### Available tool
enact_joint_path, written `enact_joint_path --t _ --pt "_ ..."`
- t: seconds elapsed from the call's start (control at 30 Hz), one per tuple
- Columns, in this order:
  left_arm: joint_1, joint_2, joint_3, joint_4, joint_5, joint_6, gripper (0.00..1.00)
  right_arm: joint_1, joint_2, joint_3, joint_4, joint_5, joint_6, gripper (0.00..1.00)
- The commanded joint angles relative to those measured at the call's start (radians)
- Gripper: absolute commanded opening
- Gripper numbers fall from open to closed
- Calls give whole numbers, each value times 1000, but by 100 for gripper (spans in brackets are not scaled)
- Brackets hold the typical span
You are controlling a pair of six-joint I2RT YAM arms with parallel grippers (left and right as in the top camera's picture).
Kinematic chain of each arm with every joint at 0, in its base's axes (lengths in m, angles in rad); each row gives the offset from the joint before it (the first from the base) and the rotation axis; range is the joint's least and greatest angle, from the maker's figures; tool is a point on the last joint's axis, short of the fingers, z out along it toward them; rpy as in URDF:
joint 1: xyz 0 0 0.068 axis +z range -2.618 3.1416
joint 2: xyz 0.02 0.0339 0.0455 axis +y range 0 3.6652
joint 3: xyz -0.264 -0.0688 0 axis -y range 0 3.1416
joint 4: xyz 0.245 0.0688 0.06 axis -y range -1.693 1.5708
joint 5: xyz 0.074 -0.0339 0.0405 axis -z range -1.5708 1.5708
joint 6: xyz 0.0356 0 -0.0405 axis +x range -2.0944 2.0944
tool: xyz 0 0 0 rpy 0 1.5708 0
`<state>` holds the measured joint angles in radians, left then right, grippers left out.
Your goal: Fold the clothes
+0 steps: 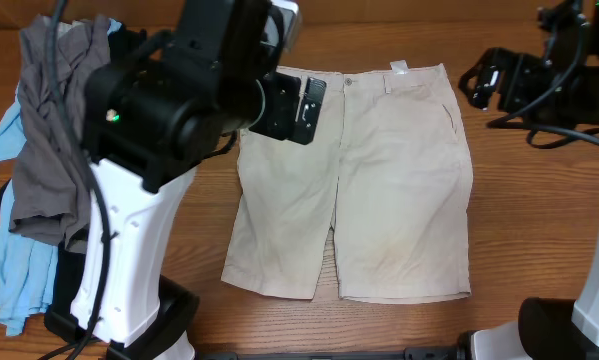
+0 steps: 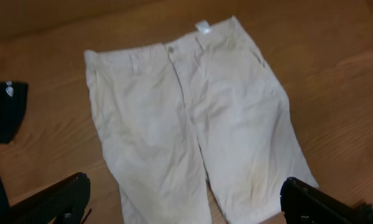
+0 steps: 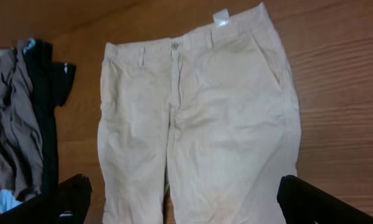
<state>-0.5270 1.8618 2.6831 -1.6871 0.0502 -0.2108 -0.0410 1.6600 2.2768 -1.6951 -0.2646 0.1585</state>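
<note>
beige shorts (image 1: 359, 190) lie spread flat and face up at the middle of the wooden tabletop (image 1: 539, 200), waistband toward the far edge and both legs pointing back toward the robot's bases. the waistband is closed with a single button (image 2: 172, 48), and a small white label (image 1: 397, 68) sticks up from its top edge, off to the right of the fly. the cloth is lightly creased, and the two legs lie side by side with a narrow gap between their hems.

the left claw (image 2: 185, 183) hangs above the shorts with its two dark fingers spread wide, one at each lower corner of its own camera's view, gripping nothing. the right claw (image 3: 183, 183) is likewise spread wide and empty, and its camera looks down over the shorts (image 3: 198, 118) from above. from overhead, the left arm hangs over the left end of the waistband and hides it, while the right arm sits off the garment's far right corner, clear of the cloth.

on the left side of the tabletop, apart from the shorts, other clothes lie in a loose heap: a grey garment (image 1: 49, 130) draped on top, a black garment (image 3: 46, 112) beside and under it, and a light-blue garment (image 1: 19, 270) showing at the heap's outer and near edges.
</note>
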Motion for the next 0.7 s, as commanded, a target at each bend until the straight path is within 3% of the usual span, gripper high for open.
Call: enact_joint_path --t 0.0,0.4,0.67 --pt "-10 15 -79 -2 -2 -14 100 41 -3 -34 2 90 60 100" --pt "-22 15 -307 48 -31 -126 100 87 -3 -171 75 104 105 100" --pt "-153 14 -322 50 -50 -201 100 87 -3 -337 139 107 97 100"
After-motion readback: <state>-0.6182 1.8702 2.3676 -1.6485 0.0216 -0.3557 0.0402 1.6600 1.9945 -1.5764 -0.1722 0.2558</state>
